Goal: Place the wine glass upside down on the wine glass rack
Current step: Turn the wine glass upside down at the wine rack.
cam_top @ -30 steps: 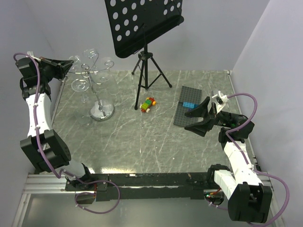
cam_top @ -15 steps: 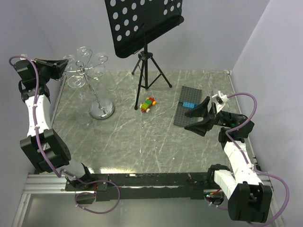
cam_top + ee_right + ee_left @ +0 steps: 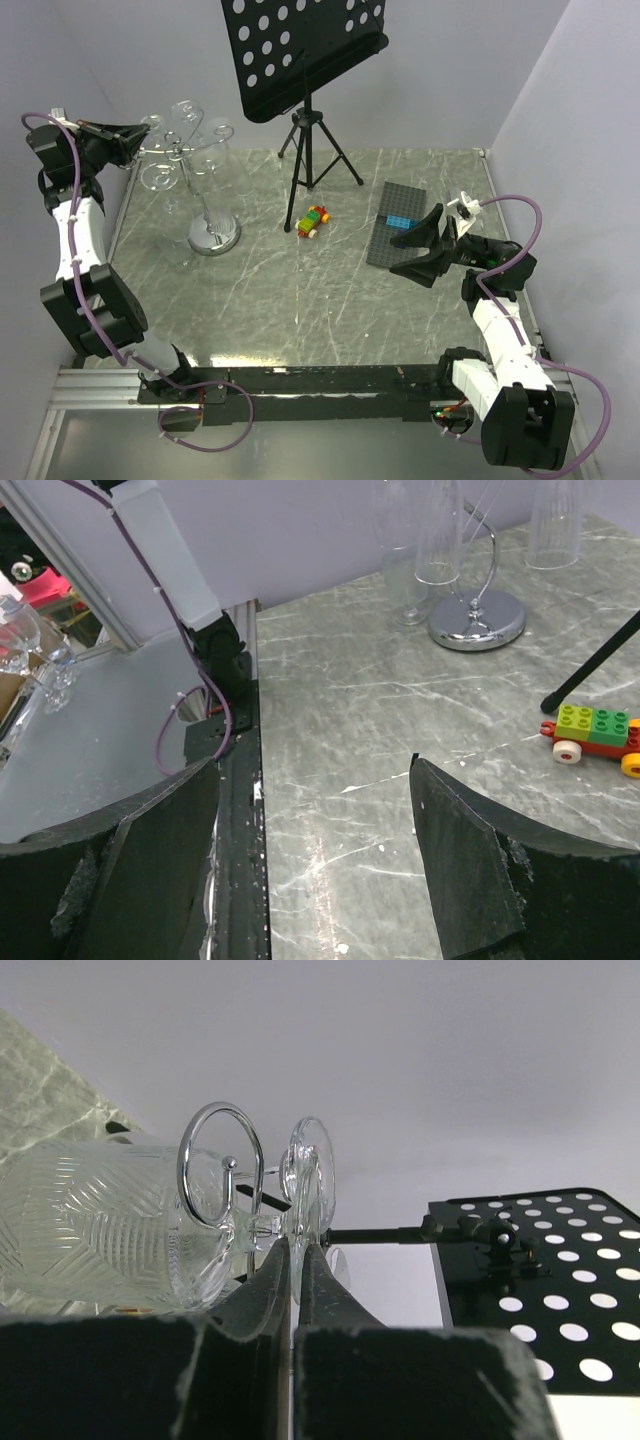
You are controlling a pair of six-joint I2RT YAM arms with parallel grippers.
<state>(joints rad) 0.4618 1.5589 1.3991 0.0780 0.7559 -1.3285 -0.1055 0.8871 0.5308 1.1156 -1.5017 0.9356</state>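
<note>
Reaching at the table's (image 3: 300, 300) far-left corner, left gripper (image 3: 296, 1252) sits pinched shut on the wine glass's foot at the wine glass rack (image 3: 204, 200); right gripper (image 3: 400, 254) gapes empty.

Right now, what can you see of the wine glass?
The wine glass is clear, with a cut pattern on its bowl, a thin stem and a round foot. It is upside down in the air, the left gripper pinching its foot between shut fingers. A chrome loop of the wine glass rack sits beside the stem; whether they touch, I cannot tell.
</note>
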